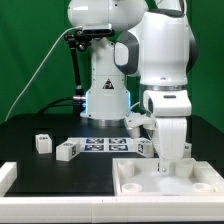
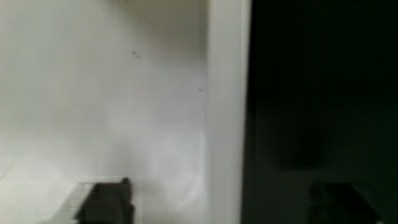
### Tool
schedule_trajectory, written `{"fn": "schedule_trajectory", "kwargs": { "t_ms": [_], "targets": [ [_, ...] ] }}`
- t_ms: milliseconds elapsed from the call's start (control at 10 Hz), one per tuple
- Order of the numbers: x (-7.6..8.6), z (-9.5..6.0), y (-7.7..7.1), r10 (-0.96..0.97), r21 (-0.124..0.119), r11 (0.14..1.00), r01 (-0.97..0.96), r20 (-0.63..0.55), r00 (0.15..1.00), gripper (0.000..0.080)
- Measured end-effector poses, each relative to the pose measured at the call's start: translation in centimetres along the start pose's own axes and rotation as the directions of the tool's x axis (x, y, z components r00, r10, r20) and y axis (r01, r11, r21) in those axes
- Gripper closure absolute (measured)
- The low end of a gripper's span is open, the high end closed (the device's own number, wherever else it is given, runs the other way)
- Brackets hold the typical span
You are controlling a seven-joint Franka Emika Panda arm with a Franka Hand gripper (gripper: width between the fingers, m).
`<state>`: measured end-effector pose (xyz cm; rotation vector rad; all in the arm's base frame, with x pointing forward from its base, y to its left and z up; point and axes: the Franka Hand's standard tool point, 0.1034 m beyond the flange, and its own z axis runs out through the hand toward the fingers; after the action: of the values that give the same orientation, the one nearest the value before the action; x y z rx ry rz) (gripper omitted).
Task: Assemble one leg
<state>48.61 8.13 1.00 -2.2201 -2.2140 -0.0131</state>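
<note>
Three small white legs with black-and-white tags stand on the black table: one (image 1: 42, 143) and another (image 1: 67, 150) at the exterior view's left, a third (image 1: 147, 148) just beside the gripper. My gripper (image 1: 172, 157) points straight down at the far rim of the large white tray (image 1: 165, 186). In the wrist view the gripper (image 2: 222, 205) is open, its two dark fingertips (image 2: 107, 203) wide apart. The tray's white surface (image 2: 107, 100) lies under one finger and black table under the other. Nothing is held.
The marker board (image 1: 105, 143) lies flat between the legs in front of the robot base. A white raised piece (image 1: 6, 176) sits at the front edge on the exterior view's left. A black stand with cables (image 1: 75, 60) rises behind.
</note>
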Motion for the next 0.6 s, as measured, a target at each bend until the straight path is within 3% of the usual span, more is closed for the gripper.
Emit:
{"fn": "schedule_trajectory", "kwargs": {
  "t_ms": [100,600],
  "targets": [
    [0.00,0.00,0.00,0.000,0.000,1.000,0.000,0.000,1.000,0.0191],
    [0.00,-0.02,0.00,0.001,0.000,1.000,-0.001,0.000,1.000,0.0151]
  ]
}}
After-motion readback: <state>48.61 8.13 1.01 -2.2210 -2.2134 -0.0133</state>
